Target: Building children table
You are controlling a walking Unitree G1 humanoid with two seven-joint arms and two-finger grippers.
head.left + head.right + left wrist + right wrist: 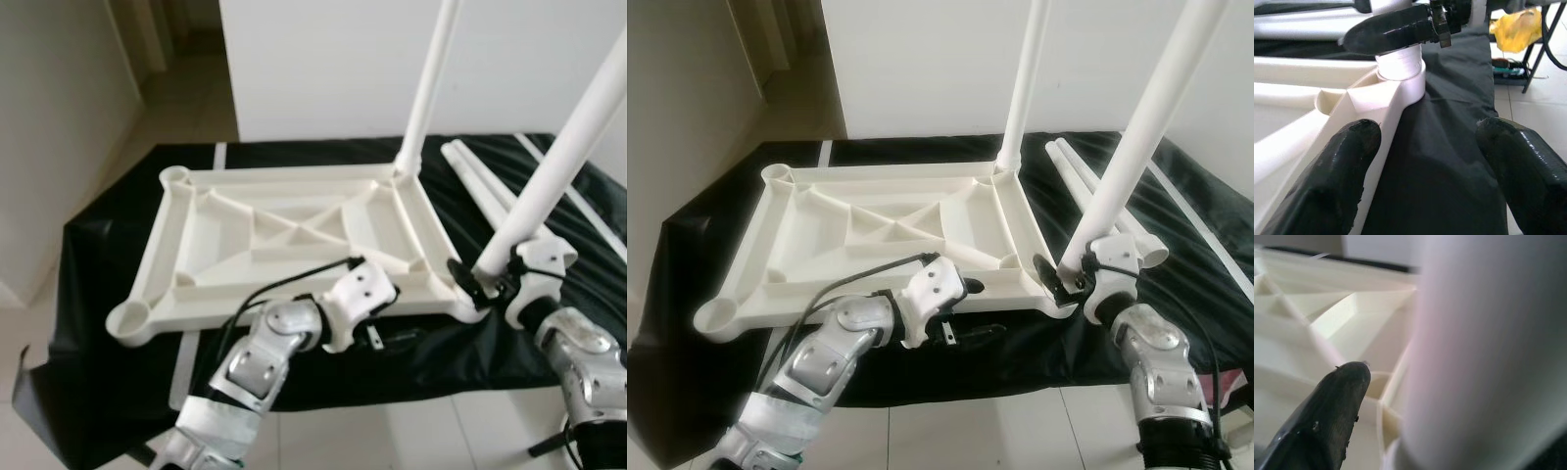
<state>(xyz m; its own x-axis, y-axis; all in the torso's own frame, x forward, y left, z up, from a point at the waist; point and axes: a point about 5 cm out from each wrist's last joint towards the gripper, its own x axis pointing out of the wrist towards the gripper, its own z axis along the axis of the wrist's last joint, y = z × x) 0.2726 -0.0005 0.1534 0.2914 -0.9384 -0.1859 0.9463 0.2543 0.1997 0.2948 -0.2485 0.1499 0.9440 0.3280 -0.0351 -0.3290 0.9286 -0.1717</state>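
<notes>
The white plastic table top (pixel 167 245) lies upside down on a black cloth. One white leg (pixel 426 88) stands upright in its far right corner. My right gripper (pixel 487 277) is open around a second leg (pixel 563 147), which tilts to the right with its lower end at the near right corner socket (pixel 1400 83). My left gripper (pixel 1427 128) is open at the near edge beside that corner. One of its fingers (pixel 1327 186) is over the white rim and the other over the cloth. Two spare legs (pixel 480 181) lie on the cloth to the right.
The black cloth (pixel 108 255) covers a low surface and hangs over its front edge. Empty sockets show at the near left (pixel 132 318) and far left (pixel 174 176) corners. A white wall stands behind, with tiled floor around. A yellow bag (pixel 1515 27) sits on a rack nearby.
</notes>
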